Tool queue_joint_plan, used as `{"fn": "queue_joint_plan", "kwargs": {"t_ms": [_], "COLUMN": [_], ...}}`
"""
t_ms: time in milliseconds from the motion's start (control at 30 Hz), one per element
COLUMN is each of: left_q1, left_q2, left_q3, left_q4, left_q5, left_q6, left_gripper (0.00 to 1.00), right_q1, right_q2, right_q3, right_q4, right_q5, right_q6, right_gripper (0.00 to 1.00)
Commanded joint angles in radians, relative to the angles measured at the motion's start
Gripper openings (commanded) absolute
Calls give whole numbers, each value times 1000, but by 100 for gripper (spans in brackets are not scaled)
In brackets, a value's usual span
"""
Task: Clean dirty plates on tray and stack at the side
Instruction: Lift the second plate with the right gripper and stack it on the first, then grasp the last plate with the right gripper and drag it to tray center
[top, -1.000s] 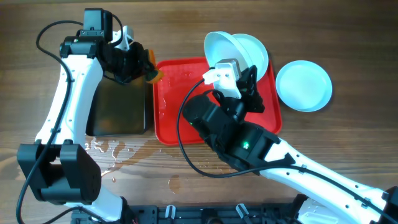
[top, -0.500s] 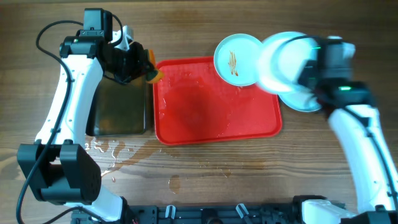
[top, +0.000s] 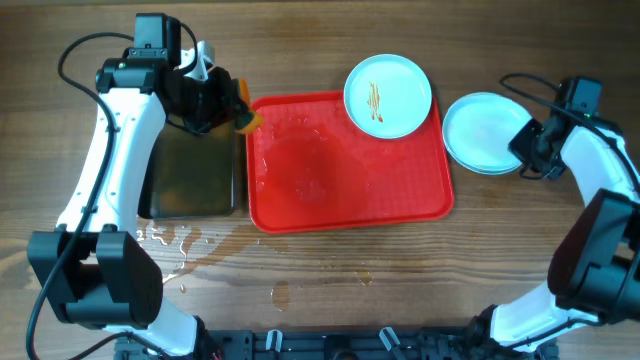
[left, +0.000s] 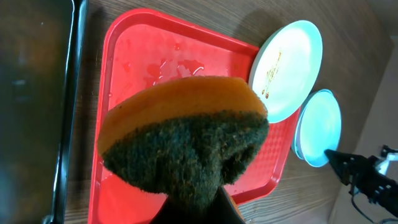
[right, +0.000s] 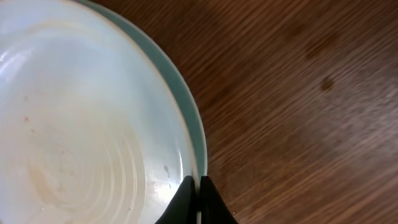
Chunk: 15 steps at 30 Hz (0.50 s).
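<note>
Sponge well apart from smeared plate

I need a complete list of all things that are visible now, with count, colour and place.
tray: one, red, table centre.
dirty plate: one, pale blue, brownish smear, over tray's far right corner.
stacked plates: two, pale blue, table right of tray.
pan: one, black, left of tray.
sponge: one, orange with dark green pad, at tray's far left corner.
table: one, brown wood.
left fingers: black, shut on sponge.
right fingers: black, pinched at stacked plates' rim.
</note>
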Motion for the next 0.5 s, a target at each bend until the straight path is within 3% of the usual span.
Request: {"fn": "queue_joint_plan", "kwargs": {"t_ms": [0,100,233,367,467], "left_q1": [-4,-4,-4,-4,-4], "left_q2": [6,6,6,6,6], "left_q3": [-1,-1,-1,-1,-1], "left_q4": [4,8,14,22,22], "left_q5": [5,5,5,5,5], "left_q6": [16,16,16,16,16], "left_gripper": [4,4,4,4,4], "right_q1": [0,0,89,309,449], "right_q2": [-3,-53,-111,-83,-20], "right_q3": [12,48,73,71,71], "right_q4": [-5,-23,-2,95,157], "right_q5": [-129,-267,-391,-301,-143], "right_q6": [-55,-93,-77,38,247], "right_gripper": [31,44,50,50,50]}}
